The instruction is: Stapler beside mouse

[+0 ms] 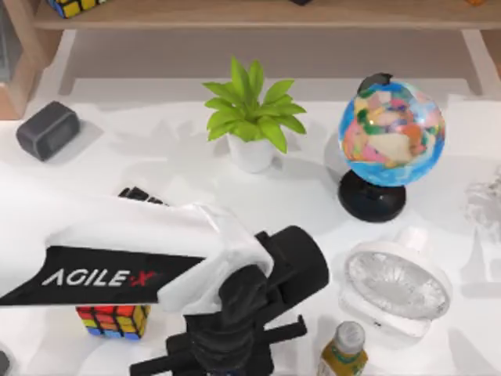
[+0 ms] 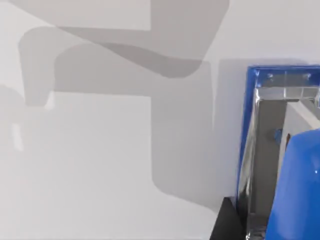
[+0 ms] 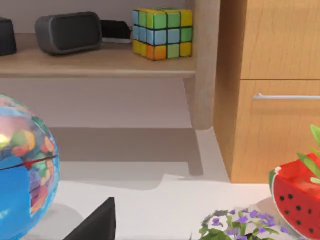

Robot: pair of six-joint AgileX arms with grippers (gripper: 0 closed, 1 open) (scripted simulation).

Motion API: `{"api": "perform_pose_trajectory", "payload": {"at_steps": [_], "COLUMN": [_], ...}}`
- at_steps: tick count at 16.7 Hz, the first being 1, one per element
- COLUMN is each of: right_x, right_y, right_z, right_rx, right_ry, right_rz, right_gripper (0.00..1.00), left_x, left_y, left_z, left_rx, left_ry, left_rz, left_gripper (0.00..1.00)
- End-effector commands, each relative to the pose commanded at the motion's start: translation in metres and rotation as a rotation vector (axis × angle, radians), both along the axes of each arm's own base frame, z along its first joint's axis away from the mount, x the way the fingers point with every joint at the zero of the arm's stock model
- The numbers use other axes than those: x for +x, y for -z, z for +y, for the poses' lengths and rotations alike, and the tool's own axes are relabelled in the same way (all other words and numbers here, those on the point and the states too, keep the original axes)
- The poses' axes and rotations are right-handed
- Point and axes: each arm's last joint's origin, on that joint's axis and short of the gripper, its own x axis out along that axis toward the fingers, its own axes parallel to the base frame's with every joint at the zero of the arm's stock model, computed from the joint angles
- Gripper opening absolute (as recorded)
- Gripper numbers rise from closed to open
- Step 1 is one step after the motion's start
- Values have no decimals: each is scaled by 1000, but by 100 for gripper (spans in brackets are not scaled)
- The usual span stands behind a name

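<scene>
The left gripper (image 1: 215, 356) hangs low over the table's (image 1: 180, 168) front edge, just right of the cube (image 1: 114, 320); I cannot tell how wide it stands. In the left wrist view the stapler (image 2: 295, 195) lies on the table right beside it.

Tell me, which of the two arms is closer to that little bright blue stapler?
Left. Its wrist camera looks straight down on the bright blue stapler with metal insides, right below it. The right arm is elsewhere, its wrist camera facing the wooden shelf.
</scene>
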Motion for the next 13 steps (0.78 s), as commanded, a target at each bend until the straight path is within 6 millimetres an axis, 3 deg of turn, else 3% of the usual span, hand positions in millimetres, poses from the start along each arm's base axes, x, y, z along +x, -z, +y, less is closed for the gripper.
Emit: {"api": "perform_pose_trajectory", "payload": {"at_steps": [8,13], "right_x": [0,0], "right_y": [0,0], "right_z": [0,0], "right_rx": [0,0], "right_ry": [0,0], "right_rz": [0,0], "right_gripper": [100,100], "left_x": [-3,-2], "left_y": [-30,-29], "left_z": [1,2], "left_rx": [-65,-62], "left_ry": [-14,-15], "left_rz": [-11,-10], "left_gripper": [0,0]}}
